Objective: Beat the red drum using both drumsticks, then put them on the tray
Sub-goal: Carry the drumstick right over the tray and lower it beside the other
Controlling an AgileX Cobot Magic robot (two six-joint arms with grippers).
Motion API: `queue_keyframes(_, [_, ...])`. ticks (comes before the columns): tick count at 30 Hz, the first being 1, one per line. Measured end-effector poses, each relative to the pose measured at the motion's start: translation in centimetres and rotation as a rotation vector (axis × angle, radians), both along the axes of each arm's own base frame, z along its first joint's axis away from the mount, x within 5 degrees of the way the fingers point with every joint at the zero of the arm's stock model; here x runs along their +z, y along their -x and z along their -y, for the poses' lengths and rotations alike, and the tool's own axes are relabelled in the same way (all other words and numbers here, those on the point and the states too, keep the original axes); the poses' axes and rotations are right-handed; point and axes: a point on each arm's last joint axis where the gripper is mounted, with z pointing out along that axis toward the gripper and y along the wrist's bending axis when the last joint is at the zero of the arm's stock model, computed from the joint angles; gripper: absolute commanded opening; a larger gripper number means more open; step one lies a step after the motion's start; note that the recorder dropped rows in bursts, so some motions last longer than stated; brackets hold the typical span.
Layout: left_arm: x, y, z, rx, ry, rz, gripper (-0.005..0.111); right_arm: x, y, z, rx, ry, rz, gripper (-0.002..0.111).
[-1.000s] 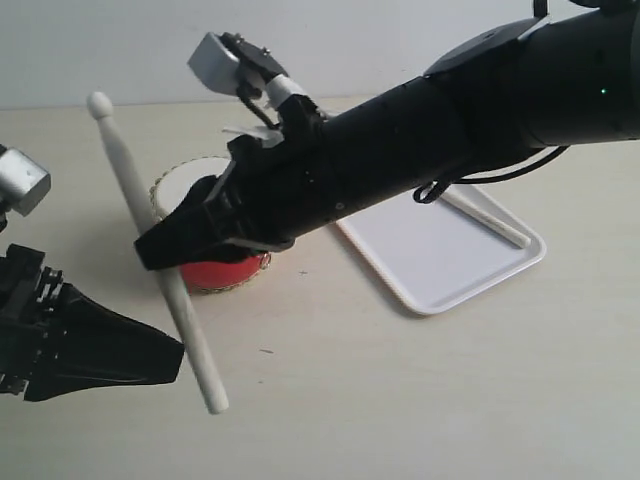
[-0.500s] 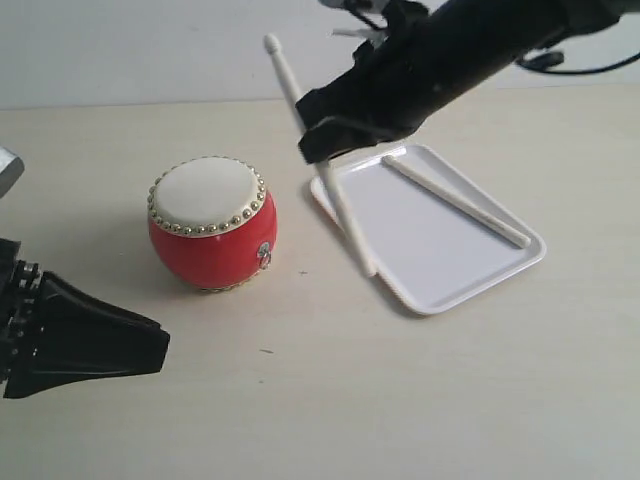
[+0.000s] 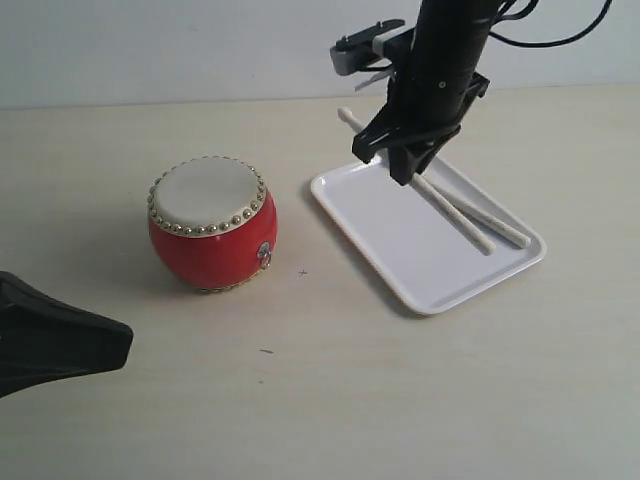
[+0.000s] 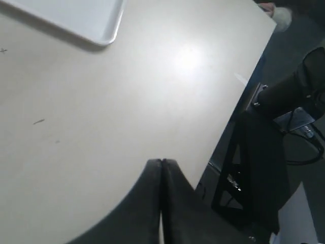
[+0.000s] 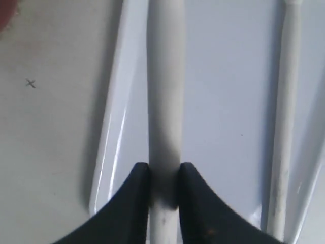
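My right pincer has swung from the red drum to over the tray, still clamped on the second drumstick. Its far end is still in the air near the first drumstick. Only the lowering and release remain.

Drum: glossy red body, cream head, gold studs ringing edge. Tray: plain white. Held stick, loose stick: pale cream. Left gripper, right gripper: black. Table: light beige, few dark specks.
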Motion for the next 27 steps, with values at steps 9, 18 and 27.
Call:
queue_keyframes(9, [0.3,0.5,-0.6,0.067,-0.054,0.021,0.0,-4.4,-2.1,0.2,0.012,0.149,-0.046,0.0])
queue_keyframes(18, [0.3,0.5,-0.6,0.068,-0.055,0.018,0.0,-6.2,-2.6,0.0,0.015,0.157,-0.05,0.0])
queue_keyframes(27, [0.2,0.5,-0.7,0.067,-0.061,0.018,0.0,-6.5,-3.0,-0.1,0.017,0.145,-0.009,0.015])
